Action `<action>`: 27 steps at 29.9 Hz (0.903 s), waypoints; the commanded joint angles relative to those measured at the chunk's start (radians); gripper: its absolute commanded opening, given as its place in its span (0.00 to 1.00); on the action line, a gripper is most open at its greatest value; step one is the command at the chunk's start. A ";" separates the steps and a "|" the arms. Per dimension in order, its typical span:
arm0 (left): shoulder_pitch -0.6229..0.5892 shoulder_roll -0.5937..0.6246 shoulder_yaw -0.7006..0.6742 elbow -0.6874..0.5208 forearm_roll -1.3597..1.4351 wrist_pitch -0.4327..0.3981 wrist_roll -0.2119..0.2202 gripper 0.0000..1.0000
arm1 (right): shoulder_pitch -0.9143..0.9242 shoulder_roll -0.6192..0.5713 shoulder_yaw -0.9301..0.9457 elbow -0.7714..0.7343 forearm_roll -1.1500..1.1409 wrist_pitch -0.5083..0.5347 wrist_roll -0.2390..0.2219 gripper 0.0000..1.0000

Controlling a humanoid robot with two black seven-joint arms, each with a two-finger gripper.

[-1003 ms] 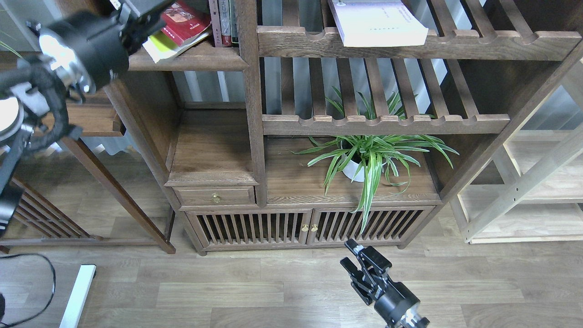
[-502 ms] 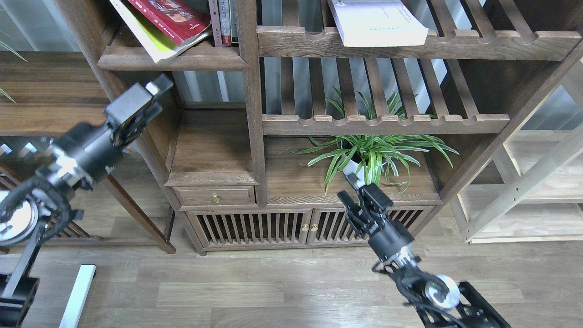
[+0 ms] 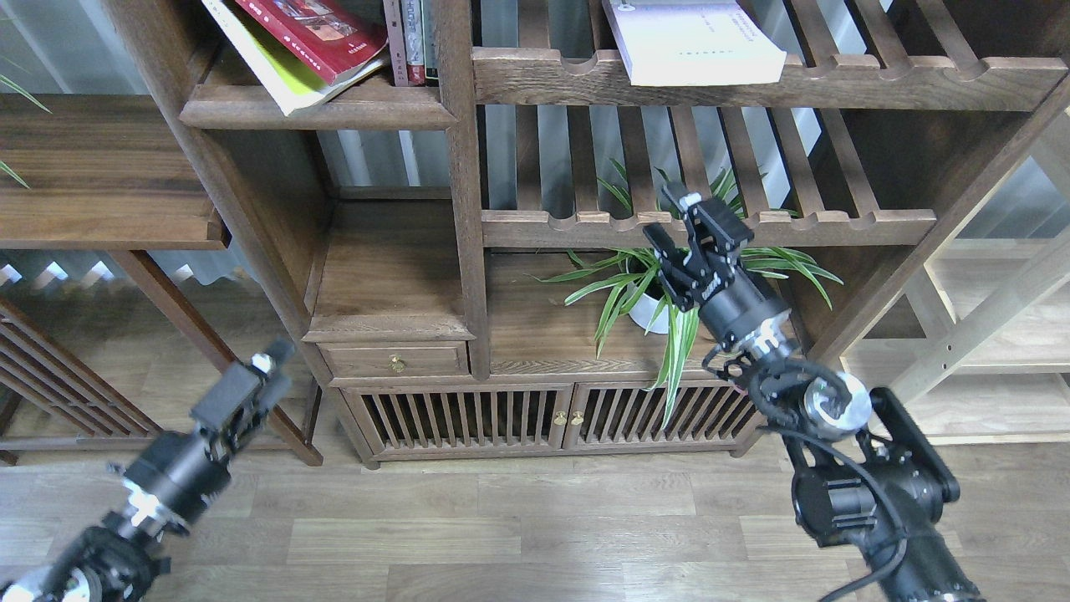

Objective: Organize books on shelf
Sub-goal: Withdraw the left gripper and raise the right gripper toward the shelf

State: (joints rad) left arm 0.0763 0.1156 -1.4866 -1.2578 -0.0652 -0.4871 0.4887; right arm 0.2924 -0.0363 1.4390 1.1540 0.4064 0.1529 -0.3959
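- Motion in the last second: the left claw point(image 3: 251, 386), which was up at the shelf point(image 3: 318, 111) beside the red book point(image 3: 322, 33) and the yellow-green book point(image 3: 280, 79), has dropped low over the floor and is well clear of both books.
- Those two books lie slanted on the shelf, red on top of yellow-green, next to the narrow upright books point(image 3: 410, 42); that pair looks placed.
- The right claw point(image 3: 690, 230) has risen from floor level and now sits in front of the potted plant point(image 3: 669, 288), its fingertips reaching just above the lower slatted rail.
- It seems aimed at the lavender book point(image 3: 690, 42), which lies flat on the slatted shelf above, its corner hanging over the rail.
- Right claw: fingers apart, holding nothing.
- Left claw: seen end-on, so its opening cannot be told; nothing visible in it.
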 commanded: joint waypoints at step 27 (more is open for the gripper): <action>0.011 -0.016 0.016 0.071 -0.084 -0.002 0.000 0.98 | 0.194 -0.116 0.146 0.110 -0.014 -0.305 -0.001 0.75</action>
State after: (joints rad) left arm 0.0887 0.0998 -1.4710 -1.1892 -0.1488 -0.4888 0.4886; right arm 0.4850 -0.1517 1.5888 1.2629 0.3926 -0.1522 -0.3974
